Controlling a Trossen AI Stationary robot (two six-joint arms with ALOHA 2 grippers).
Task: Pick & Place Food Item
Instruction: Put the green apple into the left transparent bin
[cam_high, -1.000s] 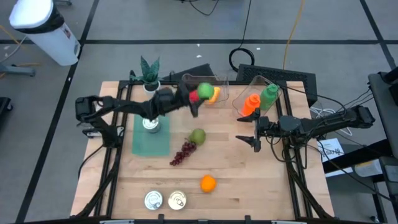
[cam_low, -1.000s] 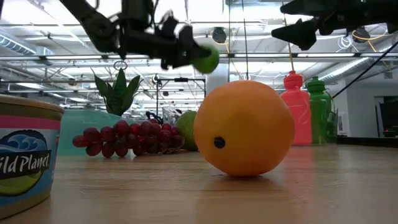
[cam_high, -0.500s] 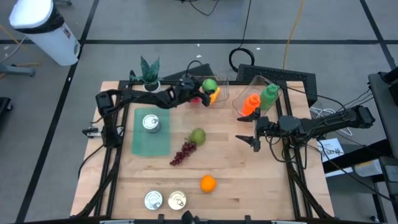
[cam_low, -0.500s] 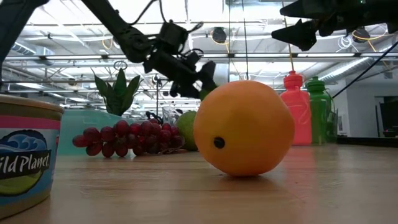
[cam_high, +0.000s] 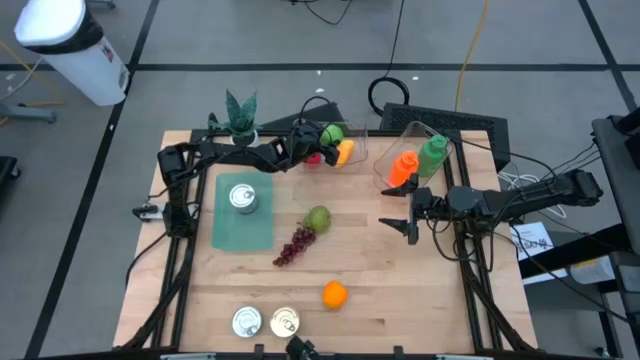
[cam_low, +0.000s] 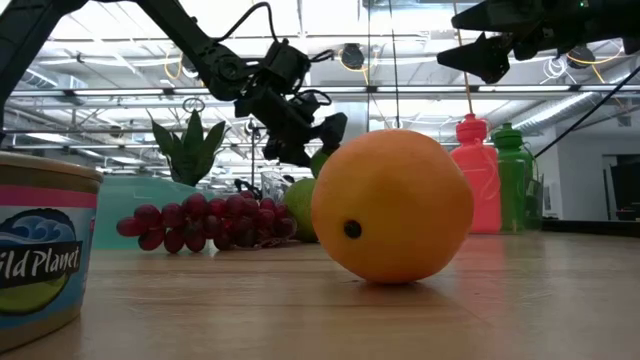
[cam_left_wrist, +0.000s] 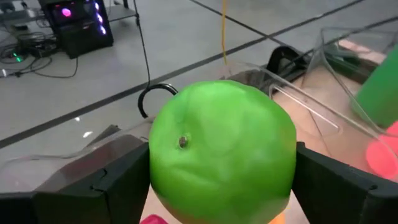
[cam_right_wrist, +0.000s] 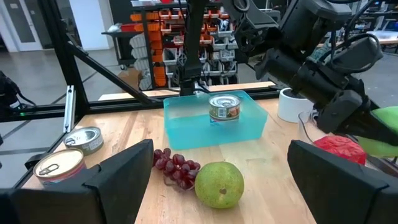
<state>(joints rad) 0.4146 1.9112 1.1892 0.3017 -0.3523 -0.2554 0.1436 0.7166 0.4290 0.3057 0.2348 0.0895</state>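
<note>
Outstretched over the clear bin, the left gripper has its fingers flanking the green apple, grip uncertain.

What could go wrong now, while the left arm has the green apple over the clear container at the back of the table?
1. The left pincer is at the green apple, above the clear container that already holds a red and an orange item. If dropped, the apple might roll off them.
2. The container looks light, so the arm could push it.
3. The right pincer waits open near the bottles, probably safe.
</note>
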